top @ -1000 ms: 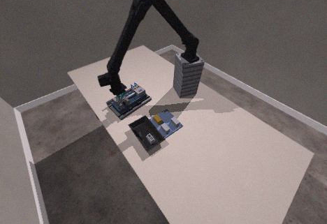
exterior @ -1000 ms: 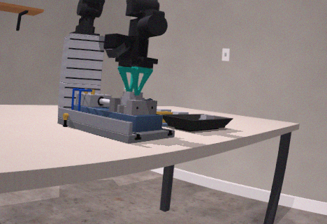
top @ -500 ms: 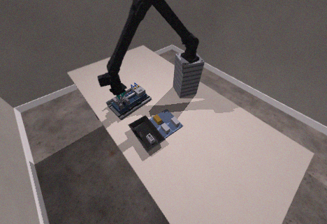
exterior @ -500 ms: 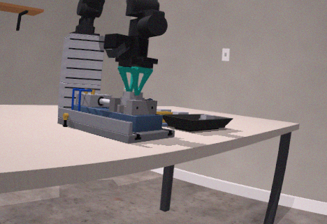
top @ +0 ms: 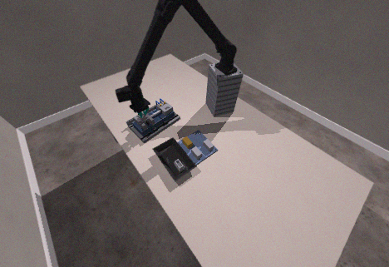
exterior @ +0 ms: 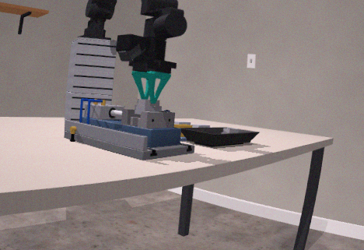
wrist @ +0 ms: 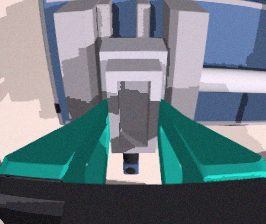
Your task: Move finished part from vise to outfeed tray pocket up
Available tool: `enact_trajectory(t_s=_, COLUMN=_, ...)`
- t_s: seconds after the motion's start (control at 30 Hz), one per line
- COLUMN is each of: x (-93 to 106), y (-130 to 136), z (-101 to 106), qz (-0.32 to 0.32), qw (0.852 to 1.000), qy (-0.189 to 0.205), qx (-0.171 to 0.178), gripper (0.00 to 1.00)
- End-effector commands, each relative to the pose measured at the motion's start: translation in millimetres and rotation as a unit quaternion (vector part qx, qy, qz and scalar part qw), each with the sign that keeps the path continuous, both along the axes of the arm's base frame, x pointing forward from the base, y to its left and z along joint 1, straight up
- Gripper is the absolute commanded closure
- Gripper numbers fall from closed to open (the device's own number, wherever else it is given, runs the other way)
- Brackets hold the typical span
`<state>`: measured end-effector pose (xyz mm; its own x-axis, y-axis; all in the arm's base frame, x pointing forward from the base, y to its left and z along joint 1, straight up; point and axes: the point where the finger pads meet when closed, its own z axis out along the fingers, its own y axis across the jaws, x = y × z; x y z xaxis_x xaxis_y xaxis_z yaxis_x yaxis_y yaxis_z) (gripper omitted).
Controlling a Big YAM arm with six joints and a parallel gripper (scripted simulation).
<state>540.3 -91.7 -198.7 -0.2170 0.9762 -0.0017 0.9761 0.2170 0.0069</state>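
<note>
The finished part [wrist: 134,125] [exterior: 144,105] is a grey block that stands between the grey jaws of the vise [top: 160,121] [exterior: 117,135] [wrist: 76,43]. My gripper [top: 144,114] [exterior: 151,99] [wrist: 133,109] reaches down onto it from above, and its teal fingers are shut on the part's two sides. The part's top shows a darker recess in the wrist view. The black outfeed tray [top: 160,150] [exterior: 233,136] stands on the table just in front of the vise.
A small grey block [top: 179,165] lies in the tray. A blue pallet [top: 203,155] with a yellow block and white blocks stands beside the tray. The arm's ribbed grey pedestal [top: 224,91] [exterior: 91,77] stands behind the vise. The table edge is close to the tray.
</note>
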Motion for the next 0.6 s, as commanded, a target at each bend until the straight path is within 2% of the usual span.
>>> enact_trajectory(t_s=0.0, x=9.8, y=2.8, z=24.6, qz=0.002, qw=1.000, qy=-0.013, qx=-0.004, gripper=1.00)
enact_trajectory(t_s=0.33, x=9.1, y=2.9, z=43.0, qz=0.002, qw=1.000, qy=-0.013, qx=-0.004, gripper=1.00)
enact_trajectory(t_s=0.43, x=6.7, y=3.3, z=40.6, qz=0.002, qw=1.000, qy=-0.009, qx=-0.004, gripper=1.00)
enact_trajectory(t_s=0.57, x=8.7, y=3.0, z=51.4, qz=0.002, qw=1.000, qy=-0.013, qx=-0.004, gripper=1.00)
